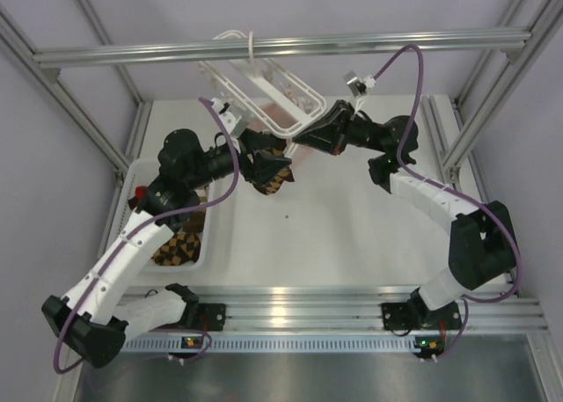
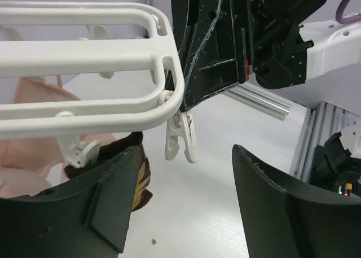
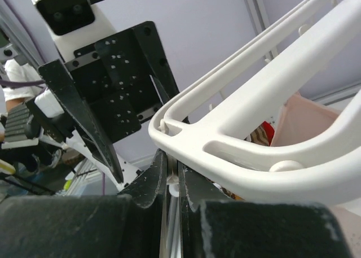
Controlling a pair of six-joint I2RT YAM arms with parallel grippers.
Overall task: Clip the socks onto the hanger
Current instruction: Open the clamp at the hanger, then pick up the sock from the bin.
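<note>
At the far left, one sock is lying in a white bin on the surface, with nothing touching it. That one is clearly not clipped yet.

Moving right, the left pincer is reaching up under the hanger. Its fingers are standing spread apart and gripping nothing. A second sock is showing just beside the pincer and below the near rail. The left wrist view is showing only a dark brown edge of it past one finger, close to a small clip. I cannot tell whether that clip is already biting the sock or the sock is only hanging against it. Something pale pink is sitting under the rails too.

The hanger is hanging by its hook from the overhead bar and tilting toward the arms. At its end corner an empty clip is held in the right pincer's fingers.

Furthest right, the right pincer is pressing together on the clip at that end corner of the hanger, apparently holding the clip open.

In my judgement the job is at best half done. One sock is waiting in the bin, and the other is at the hanger but not clearly fastened.
</note>
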